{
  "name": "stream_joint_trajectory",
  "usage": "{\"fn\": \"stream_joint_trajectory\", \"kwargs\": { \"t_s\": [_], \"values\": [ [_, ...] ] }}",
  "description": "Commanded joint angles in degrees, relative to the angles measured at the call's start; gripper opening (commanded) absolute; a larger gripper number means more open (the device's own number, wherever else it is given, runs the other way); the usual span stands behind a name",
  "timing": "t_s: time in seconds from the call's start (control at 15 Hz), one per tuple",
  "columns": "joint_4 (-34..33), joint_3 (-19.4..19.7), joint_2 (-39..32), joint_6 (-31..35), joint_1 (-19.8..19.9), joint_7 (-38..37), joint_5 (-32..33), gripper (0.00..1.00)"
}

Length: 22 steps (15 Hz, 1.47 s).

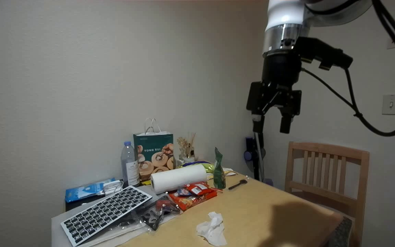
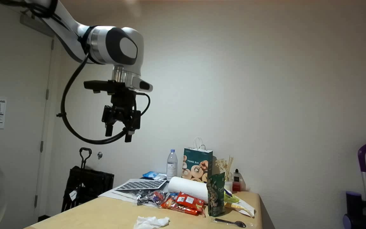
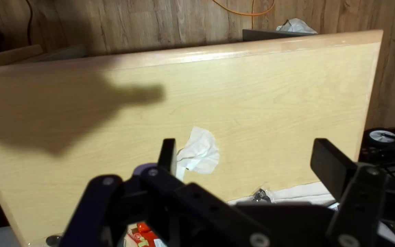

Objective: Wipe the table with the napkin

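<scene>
The table is a light tan wooden top, seen in both exterior views (image 1: 249, 209) (image 2: 97, 214) and from above in the wrist view (image 3: 269, 96). The napkin, a crumpled white wad, lies on the table in both exterior views (image 1: 212, 229) (image 2: 151, 222). In the wrist view the napkin (image 3: 201, 151) shows beside the left finger, which hides part of it. My gripper (image 1: 271, 127) hangs high above the table, pointing down, apart from everything. Its fingers are spread with nothing between them, as the other views also show (image 2: 118, 135) (image 3: 243, 147).
Along the wall side stand a paper-towel roll (image 1: 178, 178), red snack packets (image 1: 194, 195), a green pouch (image 1: 219, 171), a bottle (image 1: 130, 166), a paper bag (image 1: 154, 154) and a gridded panel (image 1: 106, 214). A dark spoon (image 1: 238, 184) lies near the edge. A slatted chair (image 1: 326, 171) stands beside the table.
</scene>
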<state>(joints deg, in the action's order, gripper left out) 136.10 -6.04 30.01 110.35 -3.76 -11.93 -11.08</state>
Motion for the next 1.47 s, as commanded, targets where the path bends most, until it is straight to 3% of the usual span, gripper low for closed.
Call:
{"fn": "stream_joint_trajectory", "kwargs": {
  "t_s": [0.0, 0.07, 0.4, 0.6, 0.8, 1.07, 1.13, 1.2, 1.4],
  "values": [
    [-2.74, -1.91, -6.40, -1.49, 1.14, -2.24, 4.36, 1.00],
    [-0.53, -0.66, -3.28, 0.15, 0.06, -0.42, 2.03, 1.00],
    [-1.54, -0.82, -6.39, 0.76, 0.15, -0.64, 2.81, 1.00],
    [-0.57, -1.53, -10.54, 9.99, 0.09, -2.14, 1.17, 1.00],
    [-1.56, -2.26, -16.11, 14.54, -0.20, -2.92, 2.32, 1.00],
    [-3.72, -3.49, -23.78, 13.97, -0.71, -6.58, 5.83, 1.00],
    [-5.34, -3.55, -25.43, 9.21, -0.77, -7.06, 7.74, 1.00],
    [-2.54, -2.66, -22.29, 12.90, -1.04, -4.57, 5.23, 1.00],
    [-4.41, -2.81, -25.54, 10.89, -1.23, -5.30, 6.50, 1.00]
  ]
}}
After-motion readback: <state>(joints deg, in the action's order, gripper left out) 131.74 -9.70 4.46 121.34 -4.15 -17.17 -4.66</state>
